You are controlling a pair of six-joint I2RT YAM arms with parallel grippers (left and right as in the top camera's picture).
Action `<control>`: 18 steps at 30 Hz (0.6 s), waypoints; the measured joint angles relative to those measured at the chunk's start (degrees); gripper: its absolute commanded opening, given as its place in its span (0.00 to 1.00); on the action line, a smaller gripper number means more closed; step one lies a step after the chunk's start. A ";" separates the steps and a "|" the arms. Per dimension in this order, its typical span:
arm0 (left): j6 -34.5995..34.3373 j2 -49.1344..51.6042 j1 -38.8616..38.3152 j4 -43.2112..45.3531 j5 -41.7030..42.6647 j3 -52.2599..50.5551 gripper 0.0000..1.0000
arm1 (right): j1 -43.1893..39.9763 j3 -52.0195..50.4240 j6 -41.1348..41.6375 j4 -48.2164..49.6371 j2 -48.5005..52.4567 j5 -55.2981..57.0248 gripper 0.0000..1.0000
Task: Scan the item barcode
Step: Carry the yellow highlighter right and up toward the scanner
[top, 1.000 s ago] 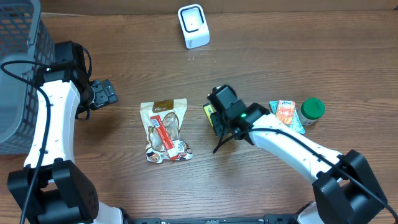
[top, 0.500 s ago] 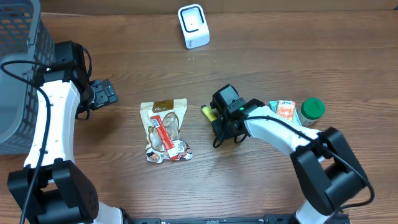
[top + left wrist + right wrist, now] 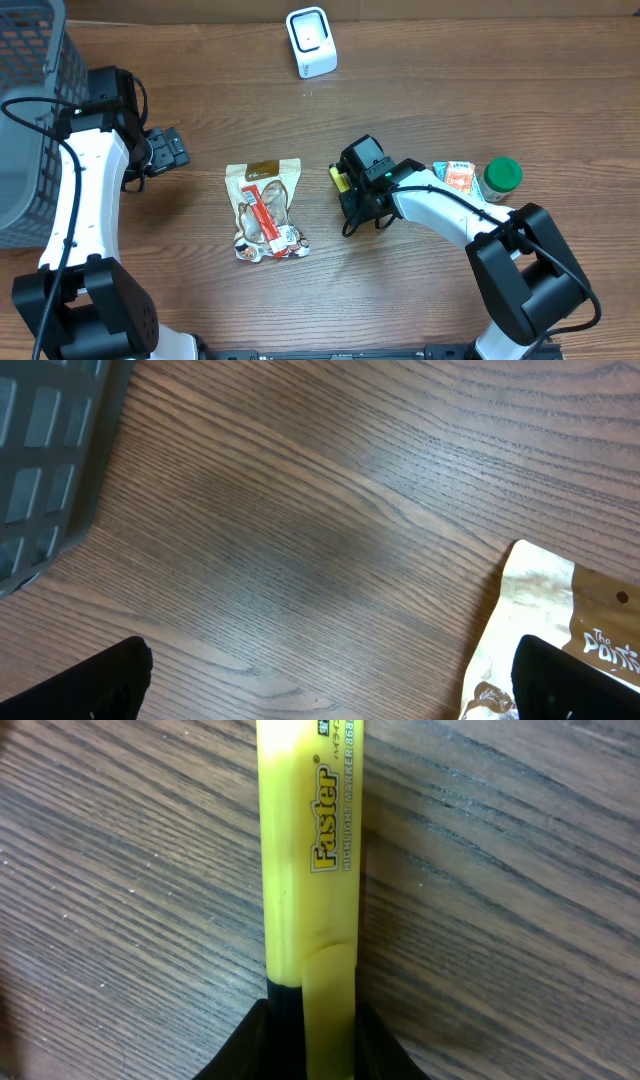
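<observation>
A yellow highlighter (image 3: 305, 870) with "Faster" printed on it lies on the wooden table, and only its end (image 3: 337, 178) shows in the overhead view. My right gripper (image 3: 312, 1032) is shut on the highlighter, with one black finger pressed against each side of the barrel near its dark end. From overhead my right gripper (image 3: 346, 192) sits just right of a snack bag. The white barcode scanner (image 3: 311, 42) stands at the back of the table. My left gripper (image 3: 330, 685) is open over bare wood at the left, holding nothing.
A tan snack bag (image 3: 266, 210) lies mid-table, and it is to the right of my left gripper. A grey basket (image 3: 30, 110) stands at the far left. An orange packet (image 3: 460, 183) and a green-capped jar (image 3: 502, 176) lie at the right.
My right gripper has turned over the highlighter and its fingers have closed onto the barrel. The highlighter shifted slightly. The left arm has not moved.
</observation>
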 measured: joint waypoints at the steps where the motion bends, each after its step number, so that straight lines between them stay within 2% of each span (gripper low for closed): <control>1: 0.00 0.00 0.00 0.00 0.00 0.00 1.00 | -0.02 0.22 0.00 -0.59 0.00 -0.02 0.10; 8: 0.00 0.00 0.00 0.00 0.00 0.00 1.00 | -0.02 4.31 -0.17 -8.15 0.44 -2.91 0.09; 10: 0.00 0.00 0.00 0.02 -0.02 0.00 1.00 | -0.04 6.78 -0.22 -10.71 0.44 -4.13 0.06; 18: 0.00 0.00 0.00 0.00 -0.02 0.00 0.99 | -0.04 22.91 -0.37 -26.01 0.79 -5.70 0.04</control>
